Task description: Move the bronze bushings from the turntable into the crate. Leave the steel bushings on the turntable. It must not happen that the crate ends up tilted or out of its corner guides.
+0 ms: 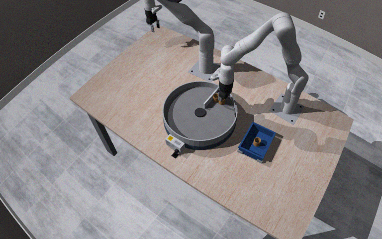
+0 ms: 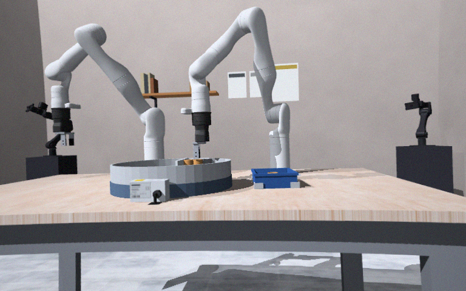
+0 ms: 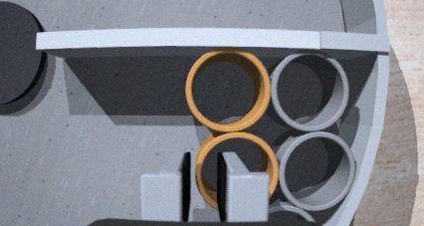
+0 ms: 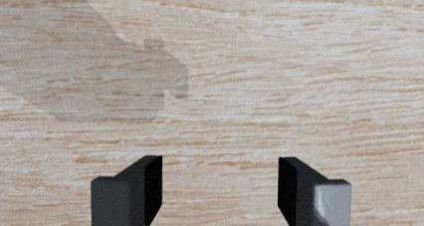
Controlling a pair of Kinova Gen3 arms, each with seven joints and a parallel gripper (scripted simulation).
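The grey turntable (image 1: 187, 127) (image 2: 170, 174) holds two bronze bushings side by side, one (image 1: 216, 96) (image 3: 190, 92) against the divider and one (image 1: 222, 102) (image 3: 274, 168) nearer my left gripper (image 1: 221, 98) (image 2: 196, 157) (image 3: 203, 176). That gripper is partly open and empty, pointing down with its fingers either side of the nearer bushing's wall in the left wrist view. Steel bushings (image 3: 344, 87) (image 3: 350, 176) touch or nearly touch the bronze ones; a third is partly hidden. The blue crate (image 1: 247, 154) (image 2: 275, 182) sits level in its guides, with one bronze bushing (image 1: 257, 143) inside. My right gripper (image 1: 155, 28) (image 2: 67, 143) (image 4: 220, 181) is wide open and empty.
The divider (image 1: 210, 100) (image 3: 179, 40) runs from near the dark hub (image 1: 200, 112) (image 3: 15, 57) to the turntable's raised wall. A white box (image 1: 173, 143) (image 2: 148, 189) stands at the turntable's front. The right gripper hangs high over the table's far left corner in the top view.
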